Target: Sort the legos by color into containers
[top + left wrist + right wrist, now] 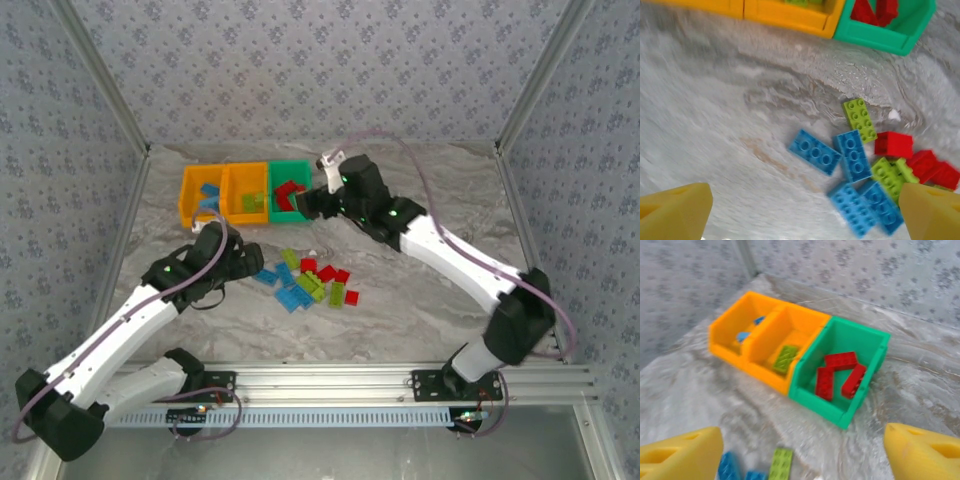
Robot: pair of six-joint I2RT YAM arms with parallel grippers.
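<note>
Legos [305, 280] lie loose at the middle of the surface [420, 200], three reds [840, 372] already in the green bin [860, 330] at the pile's 11 o'clock below the right hand [802, 452], spread and empty; the left hand [805, 212], spread empty at the pile's 9 o'clock, should next close on a blue brick [815, 151].
</note>
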